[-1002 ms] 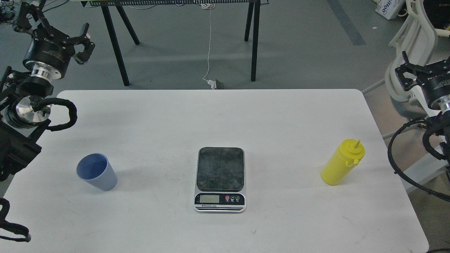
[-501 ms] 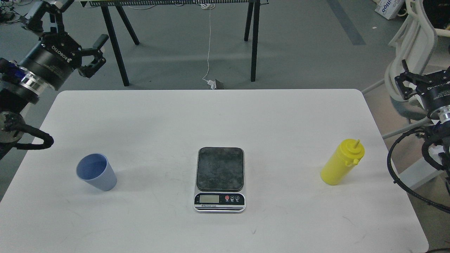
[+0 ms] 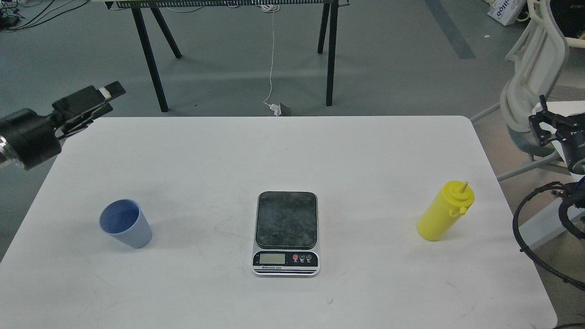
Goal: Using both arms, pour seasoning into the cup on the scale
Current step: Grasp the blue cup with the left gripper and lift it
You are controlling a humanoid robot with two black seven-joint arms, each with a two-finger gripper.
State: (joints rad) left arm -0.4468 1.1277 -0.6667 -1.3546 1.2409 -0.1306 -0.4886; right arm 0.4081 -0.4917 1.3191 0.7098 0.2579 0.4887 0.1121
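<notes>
The big white table (image 3: 192, 151) holds all three things, and none of them has moved in the last second. What has changed is the arms. A second ago the left arm stood tall at the far left with its gripper pointing up. Now it has tipped over and lies almost flat, and the left gripper (image 3: 98, 103) pokes over the far left corner of the table. Its two fingers look close together from this side, but I cannot tell for sure if they are apart or together. The right gripper (image 3: 546, 123) has slid farther off to the right and sits beyond the table edge. It is dark and small, but its fingers are wide apart. Neither one is holding anything.

I think this means the job has only just begun. The left arm seems to be getting ready to go for the cup, and nothing has been picked up yet.

The scale (image 3: 286, 233) sits flat in the middle of the table. Its top plate is dark and bare, and its little screen and buttons face the near edge.

The yellow bottle (image 3: 444, 211) stands near the right edge of the table, well apart from the scale. Its cap is on and its thin tip points up.

The blue cup (image 3: 125, 224) stands on the left side, well apart from the scale too. It is open at the top and looks empty.
</notes>
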